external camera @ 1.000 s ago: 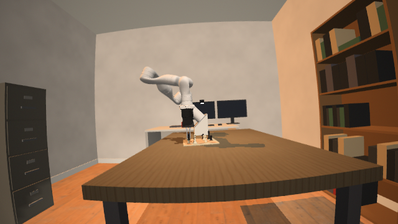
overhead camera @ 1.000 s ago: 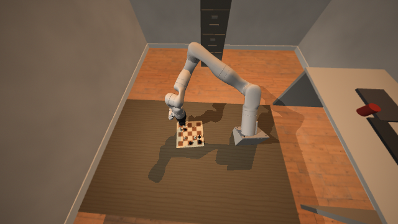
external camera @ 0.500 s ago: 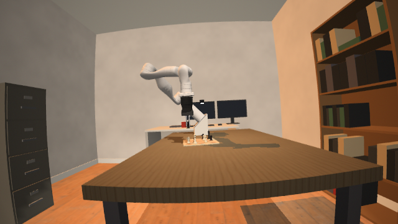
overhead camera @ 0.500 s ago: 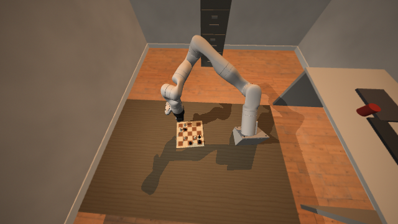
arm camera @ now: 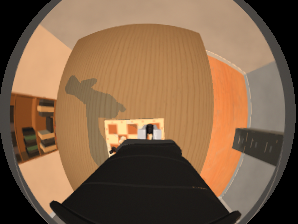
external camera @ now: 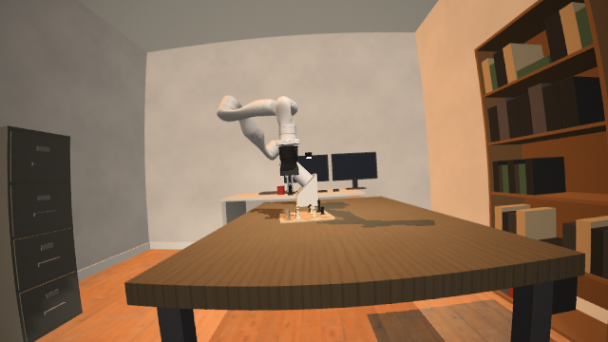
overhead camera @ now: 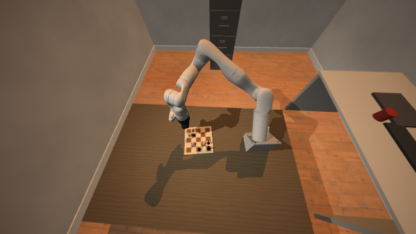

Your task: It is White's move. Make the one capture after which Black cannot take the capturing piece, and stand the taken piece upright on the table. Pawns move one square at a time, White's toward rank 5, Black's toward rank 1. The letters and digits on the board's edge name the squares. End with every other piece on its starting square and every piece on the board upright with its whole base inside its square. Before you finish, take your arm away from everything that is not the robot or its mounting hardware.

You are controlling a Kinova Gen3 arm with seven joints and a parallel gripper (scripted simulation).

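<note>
Seen from above, at the left your gripper point(overhead camera: 184, 125) point(external camera: 290, 189) point(arm camera: 149, 129) points down by the board's far-left corner, its fingers closed in on a dark chess piece point(external camera: 290, 188) point(arm camera: 150, 129). You have that piece between the fingertips, raised clear of the chessboard point(overhead camera: 198, 135) point(external camera: 305, 220) point(arm camera: 120, 135); which piece it is, you can't tell.

Just right of and below the gripper, the board lies flat on the brown table point(overhead camera: 136, 182) point(external camera: 351, 271) point(arm camera: 140, 75). Toward its far-left part you have pale pieces point(overhead camera: 188, 135) beside a dark piece point(overhead camera: 194, 134). Another pale piece point(overhead camera: 194, 143) stands near the left-middle, and more dark pieces point(overhead camera: 208, 148) gather at the near right. Well right of the board, your arm's base point(overhead camera: 277, 142) sits on the table.

Compared with a second ago, the gripper point(overhead camera: 185, 127) point(external camera: 290, 189) point(arm camera: 149, 129) has risen from just over the chessboard point(overhead camera: 198, 140) point(external camera: 308, 218) point(arm camera: 120, 122) to well above it, lifting a black chess piece point(external camera: 290, 188) point(arm camera: 150, 128) between its fingers, while the arm's shadow point(overhead camera: 154, 195) point(arm camera: 77, 89) has stretched farther across the brown tabletop point(overhead camera: 130, 195) point(external camera: 351, 256) point(arm camera: 150, 65).
</note>
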